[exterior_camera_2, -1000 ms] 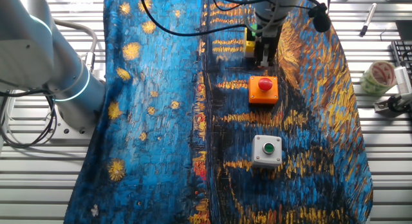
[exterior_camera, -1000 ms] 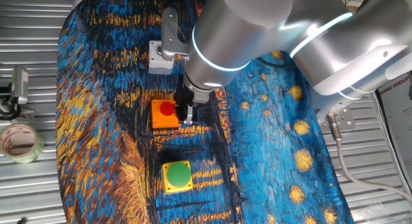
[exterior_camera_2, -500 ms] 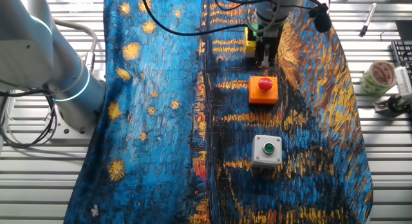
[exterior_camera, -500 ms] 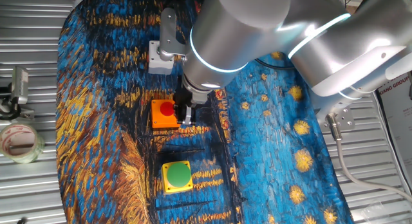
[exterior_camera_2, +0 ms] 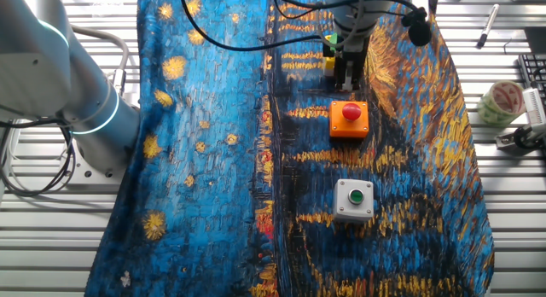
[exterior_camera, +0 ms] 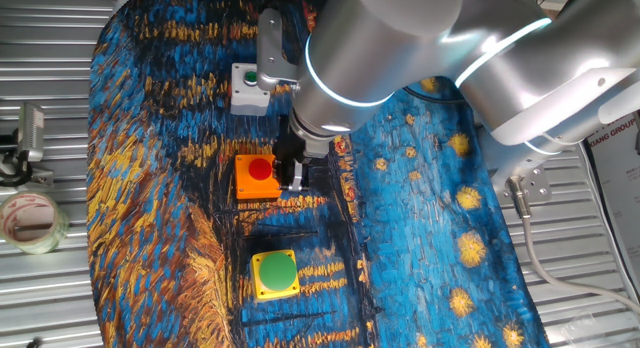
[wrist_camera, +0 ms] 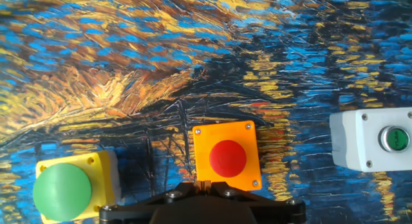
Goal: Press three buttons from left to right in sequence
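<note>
Step in hand, judged: pressing the middle one, the orange box w/ red button (wrist_camera: 226, 157), centre-bottom of hand view, mid-frame in both fixed views. To do well: centre fingertips over the red cap, not the orange rim; descend straight, vertical, short stroke; lift clear before shifting on. Off-centre push risks tipping or sliding the box on the painted cloth (exterior_camera: 420, 238).

White-grey box w/ small green button (exterior_camera: 249, 86) upper left of centre in one fixed view; right edge in hand view. Yellow box w/ large green button (exterior_camera: 274, 274) lower centre there; bottom left in hand view; mostly hidden behind the tool in the other fixed view. All three in a row, apart from each other.

Gripper (exterior_camera: 291, 177) just beside the orange box's right edge in one fixed view; at its upper side in the other fixed view. Contact w/ the box: unclear. Fingers released or clenched: clenched, tips together.

Arm pose: wrist pointing straight down, big silver links filling upper centre-right of one fixed view; base at left edge of the other fixed view.
</note>
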Robot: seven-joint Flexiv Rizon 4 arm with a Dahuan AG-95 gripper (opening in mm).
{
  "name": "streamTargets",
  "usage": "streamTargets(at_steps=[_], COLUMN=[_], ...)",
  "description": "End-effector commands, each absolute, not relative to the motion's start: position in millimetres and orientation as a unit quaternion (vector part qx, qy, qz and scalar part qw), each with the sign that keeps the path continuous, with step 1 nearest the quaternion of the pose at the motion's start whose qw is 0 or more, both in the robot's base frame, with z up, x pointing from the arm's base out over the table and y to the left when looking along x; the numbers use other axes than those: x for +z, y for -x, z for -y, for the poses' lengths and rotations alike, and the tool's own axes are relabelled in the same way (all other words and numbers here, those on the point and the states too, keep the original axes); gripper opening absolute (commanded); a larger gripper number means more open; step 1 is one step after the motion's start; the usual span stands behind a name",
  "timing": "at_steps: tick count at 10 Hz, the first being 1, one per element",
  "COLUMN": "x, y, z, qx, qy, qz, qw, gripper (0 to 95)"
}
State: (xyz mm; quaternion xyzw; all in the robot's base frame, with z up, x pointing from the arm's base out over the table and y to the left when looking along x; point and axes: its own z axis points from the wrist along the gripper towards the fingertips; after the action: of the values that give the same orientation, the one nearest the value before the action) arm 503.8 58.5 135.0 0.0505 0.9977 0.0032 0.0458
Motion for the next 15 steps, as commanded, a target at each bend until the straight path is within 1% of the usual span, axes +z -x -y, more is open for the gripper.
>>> streamTargets(at_steps=[1,5,8,12,15], x=[135.0,135.0,135.0,135.0,135.0], y=[-503.1,-503.1,-503.1,-503.1,-503.1], z=[-58.6,-58.6,-58.6,-58.6,-58.6], qx=[0.004,0.005,0.027,0.047,0.051], qy=[-0.046,0.016,0.067,0.12,0.137], qz=[-0.998,-0.999,-0.997,-0.991,-0.989], qw=[0.049,0.047,0.037,0.043,0.03], gripper=[0.0,0.0,0.0,0.0,0.0])
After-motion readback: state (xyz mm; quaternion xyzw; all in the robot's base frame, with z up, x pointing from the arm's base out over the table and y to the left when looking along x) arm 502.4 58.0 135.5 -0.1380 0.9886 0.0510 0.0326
